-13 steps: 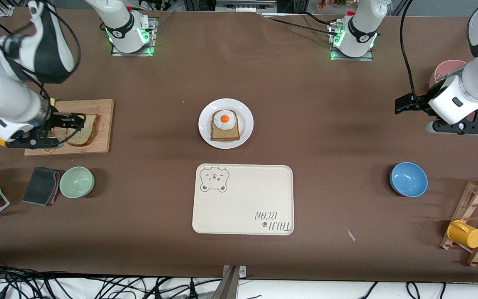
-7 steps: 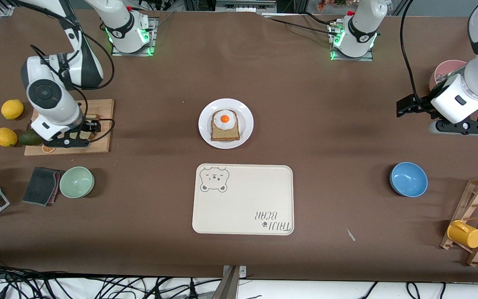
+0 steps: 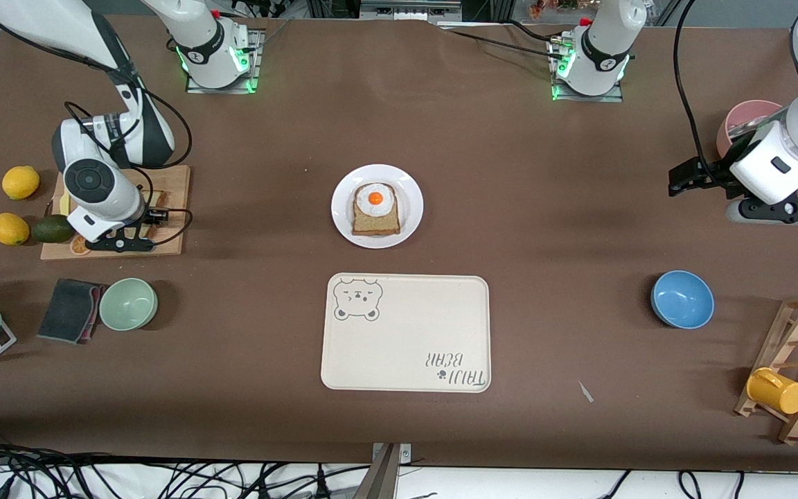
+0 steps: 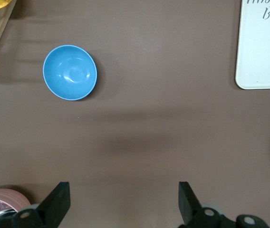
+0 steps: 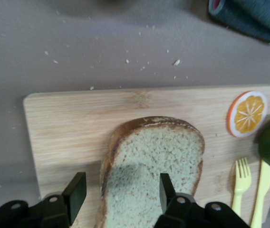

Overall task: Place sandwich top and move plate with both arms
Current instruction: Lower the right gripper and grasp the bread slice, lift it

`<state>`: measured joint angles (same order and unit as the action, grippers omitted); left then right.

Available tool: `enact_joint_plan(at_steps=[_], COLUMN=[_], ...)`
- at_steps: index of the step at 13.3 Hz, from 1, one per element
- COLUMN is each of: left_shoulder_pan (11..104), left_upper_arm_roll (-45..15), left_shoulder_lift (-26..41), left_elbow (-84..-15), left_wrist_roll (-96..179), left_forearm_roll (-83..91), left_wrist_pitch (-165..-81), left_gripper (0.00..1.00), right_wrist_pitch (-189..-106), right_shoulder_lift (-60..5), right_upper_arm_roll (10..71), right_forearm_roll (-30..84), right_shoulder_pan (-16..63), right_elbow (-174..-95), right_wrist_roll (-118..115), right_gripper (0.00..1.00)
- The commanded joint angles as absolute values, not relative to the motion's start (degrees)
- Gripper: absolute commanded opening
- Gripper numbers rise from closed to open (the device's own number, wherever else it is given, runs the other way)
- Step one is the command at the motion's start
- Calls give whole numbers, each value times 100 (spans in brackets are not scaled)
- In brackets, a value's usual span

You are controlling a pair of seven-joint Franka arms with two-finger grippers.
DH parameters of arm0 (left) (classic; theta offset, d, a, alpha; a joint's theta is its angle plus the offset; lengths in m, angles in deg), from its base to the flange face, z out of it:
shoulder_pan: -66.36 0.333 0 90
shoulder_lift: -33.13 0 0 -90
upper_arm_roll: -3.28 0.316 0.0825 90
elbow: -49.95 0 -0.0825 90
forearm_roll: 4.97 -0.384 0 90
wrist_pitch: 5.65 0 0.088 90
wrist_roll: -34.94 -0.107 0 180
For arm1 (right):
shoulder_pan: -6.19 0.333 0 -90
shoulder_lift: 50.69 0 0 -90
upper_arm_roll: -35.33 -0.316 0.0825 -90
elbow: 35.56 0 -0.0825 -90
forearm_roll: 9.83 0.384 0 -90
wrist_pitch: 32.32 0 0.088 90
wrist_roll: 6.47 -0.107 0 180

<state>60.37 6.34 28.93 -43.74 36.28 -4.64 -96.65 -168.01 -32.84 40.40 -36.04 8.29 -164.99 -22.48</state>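
The sandwich top (image 5: 159, 152), a speckled tan slice with a brown crust, lies flat on a wooden cutting board (image 5: 68, 123) at the right arm's end of the table. My right gripper (image 5: 121, 192) hangs just over it, open. One finger is over the board beside the crust and the other over the slice's middle. In the front view the right gripper (image 3: 125, 239) hides most of the slice. The white plate (image 3: 409, 187) sits mid-table with an egg-topped slice (image 3: 375, 211) on it. My left gripper (image 4: 124, 199) waits open over bare table near a pink cup (image 3: 745, 118).
A cream bear tray (image 3: 406, 333) lies nearer the camera than the plate. A blue bowl (image 3: 681, 299) and a wooden rack with a yellow cup (image 3: 776, 390) are at the left arm's end. A green bowl (image 3: 128, 303), grey cloth (image 3: 70, 310), two lemons (image 3: 20, 182) and an avocado (image 3: 51, 229) surround the board.
The right arm has swung in over the cutting board and come down onto the slice, its fingers drawing closer together. The left arm drifted slightly toward its end of the table.
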Motion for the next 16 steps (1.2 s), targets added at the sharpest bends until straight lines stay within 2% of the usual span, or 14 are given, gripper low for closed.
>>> enact_joint_plan(at_steps=[1, 6, 7, 8, 9, 10, 13, 16], left_shoulder_pan=[6091, 6109, 6126, 6135, 6135, 6135, 6135, 6135], left_upper_arm_roll=[600, 601, 601, 601, 601, 601, 574, 600], left_shoulder_lift=[2927, 2962, 2970, 2970, 2997, 2997, 3058, 3050], left_elbow=[-4409, -4444, -4436, -4427, -4409, -4401, -4365, -4365], left_wrist_roll=[3643, 3591, 3582, 3591, 3608, 3643, 3679, 3670], left_forearm_roll=[-584, -584, -584, -584, -576, -471, -374, -356], left_wrist_pitch=[-10011, -10031, -9979, -9943, -9786, -9576, -9416, -9451], left_gripper=[100, 100, 100, 100, 100, 100, 100, 100], right_wrist_pitch=[-16847, -16820, -16820, -16750, -16584, -16548, -16277, -14830], right_shoulder_lift=[-3302, -3109, -3100, -3100, -3074, -3056, -3091, -3083], right_upper_arm_roll=[4016, 4025, 4025, 4016, 4016, 4016, 3981, 3684], right_forearm_roll=[-3743, -3769, -3769, -3769, -3760, -3760, -3716, -3655], right_shoulder_pan=[848, 909, 909, 909, 892, 909, 918, 1041], right_elbow=[-16564, -16555, -16555, -16537, -16511, -16502, -16319, -15468], right_wrist_roll=[-2598, -2634, -2634, -2616, -2634, -2642, -2590, -2625], right_gripper=[65, 47, 39, 18, 4, 0, 0, 0])
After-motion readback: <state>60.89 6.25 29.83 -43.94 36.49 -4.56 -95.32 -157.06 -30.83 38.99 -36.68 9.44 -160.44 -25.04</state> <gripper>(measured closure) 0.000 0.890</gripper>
